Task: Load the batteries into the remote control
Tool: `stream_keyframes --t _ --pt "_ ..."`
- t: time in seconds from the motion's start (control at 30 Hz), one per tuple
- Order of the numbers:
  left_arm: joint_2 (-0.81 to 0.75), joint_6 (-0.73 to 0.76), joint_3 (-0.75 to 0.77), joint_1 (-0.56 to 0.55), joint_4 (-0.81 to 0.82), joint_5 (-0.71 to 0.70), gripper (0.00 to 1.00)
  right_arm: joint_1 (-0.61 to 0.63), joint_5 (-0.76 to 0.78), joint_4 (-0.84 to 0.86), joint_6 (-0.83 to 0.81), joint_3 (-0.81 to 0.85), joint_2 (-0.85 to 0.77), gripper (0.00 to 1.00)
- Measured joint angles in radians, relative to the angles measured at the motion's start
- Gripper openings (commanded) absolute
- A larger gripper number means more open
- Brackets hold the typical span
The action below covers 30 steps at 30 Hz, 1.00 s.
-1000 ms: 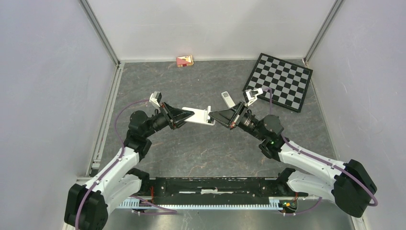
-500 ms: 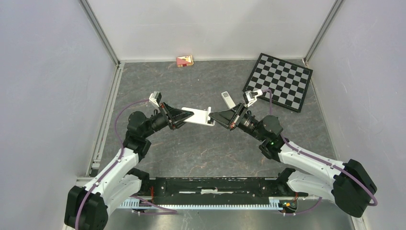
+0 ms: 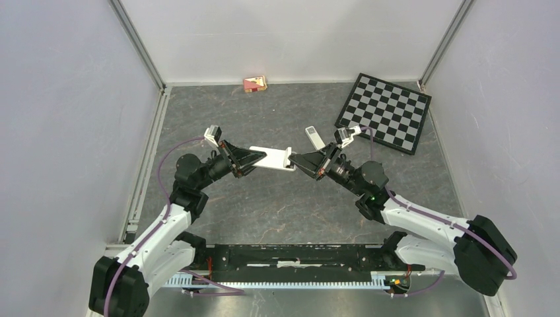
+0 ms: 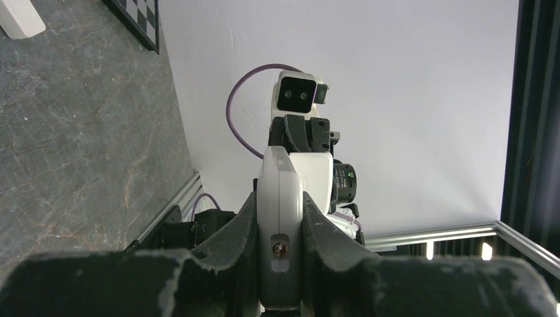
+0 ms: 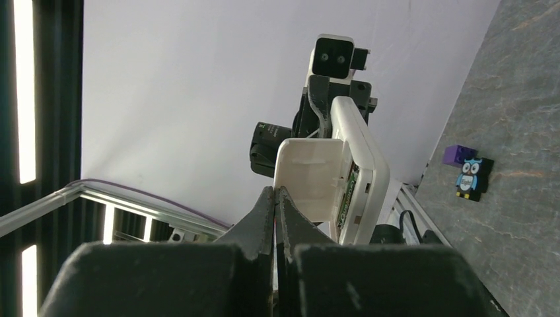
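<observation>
Evidently light, stiff and slick, the remote sat clamped edgewise in the left gripper; the right gripper, closed tight, was at its flimsy open cover.

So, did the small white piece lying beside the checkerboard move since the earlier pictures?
No. The small white piece sits in the same spot, just left of the checkerboard, near its left corner.

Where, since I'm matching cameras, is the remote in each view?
Top: remote, dead centre.
Left wrist: remote, bottom centre, edge-on.
Right wrist: remote, centre, cover lifted.
Shared: checkerboard, upper right in top, top-left corner in left wrist; right wrist misses it.
</observation>
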Motion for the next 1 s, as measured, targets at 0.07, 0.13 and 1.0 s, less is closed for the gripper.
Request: stream_keyframes --t 0.07,0.13,1.0 --pt "0.0 -0.011 0.0 0.0 0.003 -0.003 0.02 0.0 0.0 0.034 0.016 -0.001 0.019 0.0" --pt "0.0 -0.019 -0.001 0.0 0.004 -0.004 0.02 0.0 0.0 0.069 0.035 -0.003 0.036 0.0" --pt "-0.003 -0.057 -0.006 0.0 0.031 -0.009 0.02 0.0 0.018 0.116 0.071 -0.017 0.045 0.01"
